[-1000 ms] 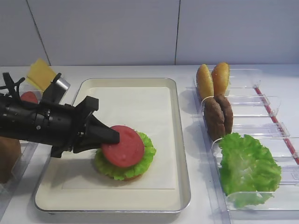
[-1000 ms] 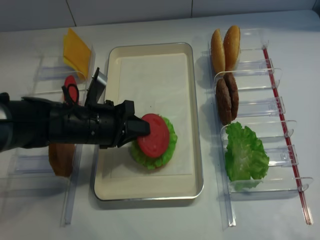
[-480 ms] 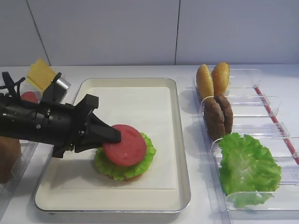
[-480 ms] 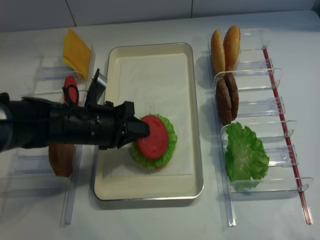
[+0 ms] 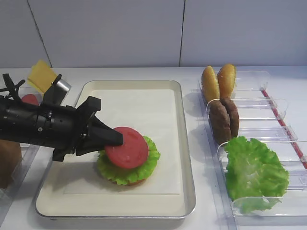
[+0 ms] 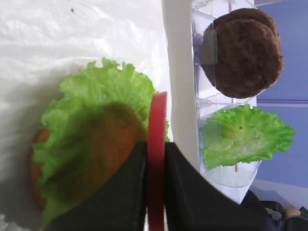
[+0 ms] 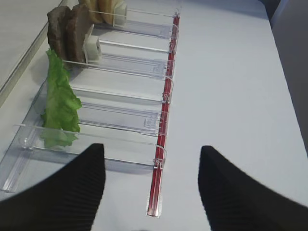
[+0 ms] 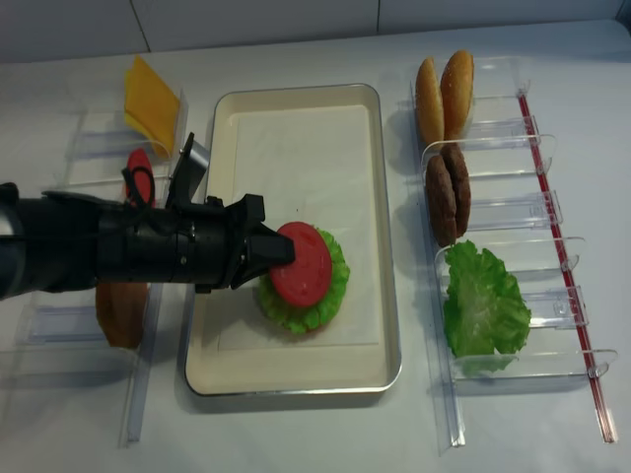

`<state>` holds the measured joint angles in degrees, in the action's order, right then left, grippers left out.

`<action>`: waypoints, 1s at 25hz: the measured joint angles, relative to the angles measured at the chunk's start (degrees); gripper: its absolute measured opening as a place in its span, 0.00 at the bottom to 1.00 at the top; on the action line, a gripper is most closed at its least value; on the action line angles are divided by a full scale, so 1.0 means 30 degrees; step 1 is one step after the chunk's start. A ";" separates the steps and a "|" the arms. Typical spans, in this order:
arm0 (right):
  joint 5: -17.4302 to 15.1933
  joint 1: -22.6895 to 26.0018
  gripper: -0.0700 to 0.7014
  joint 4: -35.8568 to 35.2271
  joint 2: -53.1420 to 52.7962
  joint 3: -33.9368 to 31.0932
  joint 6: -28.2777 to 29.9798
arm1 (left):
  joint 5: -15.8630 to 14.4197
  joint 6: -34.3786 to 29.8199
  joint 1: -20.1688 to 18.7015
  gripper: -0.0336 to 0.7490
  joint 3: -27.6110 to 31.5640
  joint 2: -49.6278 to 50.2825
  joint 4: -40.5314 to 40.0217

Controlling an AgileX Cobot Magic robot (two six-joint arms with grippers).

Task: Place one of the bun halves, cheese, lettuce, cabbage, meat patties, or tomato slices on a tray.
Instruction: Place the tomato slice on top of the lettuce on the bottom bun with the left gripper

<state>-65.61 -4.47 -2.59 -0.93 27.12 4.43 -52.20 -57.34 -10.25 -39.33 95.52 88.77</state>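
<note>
My left gripper [image 5: 117, 140] pinches the tomato slice [image 5: 126, 148] by its edge, tilted just above the lettuce [image 5: 128, 168] stacked on a bun half on the tray [image 5: 184, 201], so I judge the next move is lowering it flat and letting go.

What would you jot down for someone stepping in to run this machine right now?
Left gripper: shut on the tomato slice, held tilted over the lettuce and bun on the tray.
Right gripper: open, holding nothing, hovering by the right-hand bins.
Done: bun and lettuce are stacked on the tray.
Left: lower the tomato flat and let go.
Still in the bins: bun halves, meat patties, spare lettuce leaf, cheese.
</note>
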 joint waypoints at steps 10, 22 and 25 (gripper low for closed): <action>0.0000 0.0000 0.67 0.0000 0.0000 0.0000 0.0000 | 0.0000 0.0621 0.0000 0.12 0.0000 0.0000 0.0000; 0.0000 0.0000 0.67 0.0000 0.0000 0.0000 0.0000 | 0.0000 0.0803 0.0000 0.48 0.0000 0.0000 -0.0827; 0.0000 0.0000 0.67 0.0000 0.0000 0.0000 0.0000 | 0.0000 0.0846 0.0000 0.60 0.0000 0.0000 -0.0959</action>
<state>-65.61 -4.47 -2.59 -0.93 27.12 4.43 -52.20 -54.80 -10.25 -39.33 95.52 85.90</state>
